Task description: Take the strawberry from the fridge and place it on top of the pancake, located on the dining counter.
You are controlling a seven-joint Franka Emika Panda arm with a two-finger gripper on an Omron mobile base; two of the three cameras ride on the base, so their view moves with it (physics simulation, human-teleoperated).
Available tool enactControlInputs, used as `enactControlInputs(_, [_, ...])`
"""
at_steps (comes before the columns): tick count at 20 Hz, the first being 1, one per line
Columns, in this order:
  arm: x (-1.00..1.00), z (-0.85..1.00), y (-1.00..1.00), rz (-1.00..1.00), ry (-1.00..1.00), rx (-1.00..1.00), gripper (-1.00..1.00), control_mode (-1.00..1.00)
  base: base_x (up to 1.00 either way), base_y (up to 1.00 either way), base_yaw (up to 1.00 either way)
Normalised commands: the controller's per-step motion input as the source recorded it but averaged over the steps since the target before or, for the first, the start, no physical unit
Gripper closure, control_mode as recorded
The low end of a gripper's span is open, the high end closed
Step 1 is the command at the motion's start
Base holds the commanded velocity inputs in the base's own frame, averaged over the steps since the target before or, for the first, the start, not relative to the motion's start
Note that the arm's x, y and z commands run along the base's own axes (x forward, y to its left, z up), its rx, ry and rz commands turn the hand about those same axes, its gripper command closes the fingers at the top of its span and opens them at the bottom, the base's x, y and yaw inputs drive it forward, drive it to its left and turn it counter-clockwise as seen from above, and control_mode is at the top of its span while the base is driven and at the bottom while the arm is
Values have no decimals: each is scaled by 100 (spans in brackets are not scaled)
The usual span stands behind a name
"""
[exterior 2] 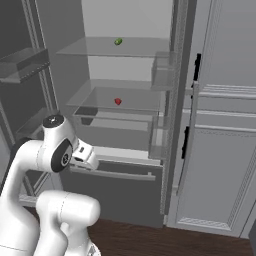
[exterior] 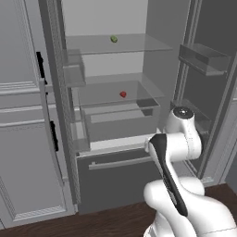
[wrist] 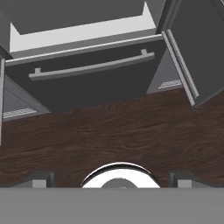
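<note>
The fridge stands open in front of me, both doors swung wide. The strawberry is a tiny red fruit lying on the lower glass shelf, seen too in the right base view as the strawberry. My gripper is open with nothing between its fingertips. It hangs at about the height of the strawberry's shelf and looks down at the floor in front of the fridge's bottom drawer. My folded arm stands before the drawer. The pancake and the dining counter are out of view.
A tiny green fruit lies on the upper glass shelf. Door bins jut from the open right door. Panelled grey cabinets flank the fridge. Dark wooden floor lies under the hand.
</note>
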Motion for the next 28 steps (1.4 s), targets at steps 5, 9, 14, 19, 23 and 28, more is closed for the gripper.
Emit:
enactControlInputs(5, [0,0,0,0,0,0,-100,100,52,25,-1])
enactControlInputs(9, [0,0,0,0,0,0,-100,100,69,3,3])
enactControlInputs(14, [0,0,0,0,0,0,-100,100,64,0,0])
enactControlInputs(19, [0,0,0,0,0,0,-100,100,62,0,0])
enactControlInputs(23, [0,0,0,0,0,0,-100,100,61,0,0])
enactControlInputs(28, [0,0,0,0,0,0,-100,100,52,0,0])
